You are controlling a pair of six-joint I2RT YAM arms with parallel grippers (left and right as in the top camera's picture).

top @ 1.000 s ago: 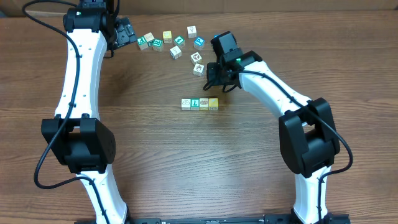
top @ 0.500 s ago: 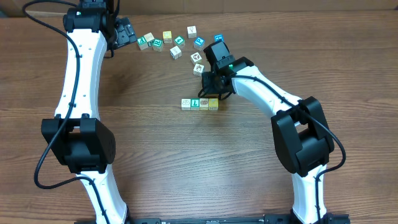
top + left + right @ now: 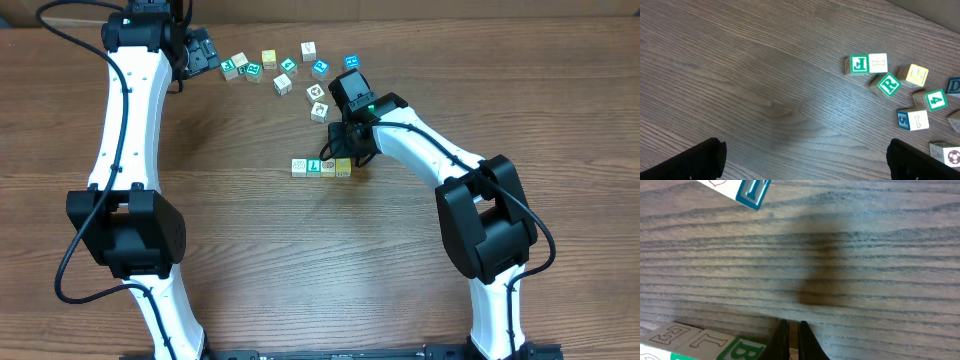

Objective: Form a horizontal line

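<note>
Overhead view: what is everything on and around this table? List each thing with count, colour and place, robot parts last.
Row of blocks: four, white, green and yellow faces, side by side at the table's centre.
Loose blocks: about eleven, white, green, blue and yellow faces, scattered near the far edge.
Table: one, brown wood grain, under everything.
Left arm: one, white with black joints, left side.
Right arm: one, white with black joints, right side.
Left gripper: black, open, beside the loose blocks.
Right gripper: black, fingers shut, by the row's right end.
</note>
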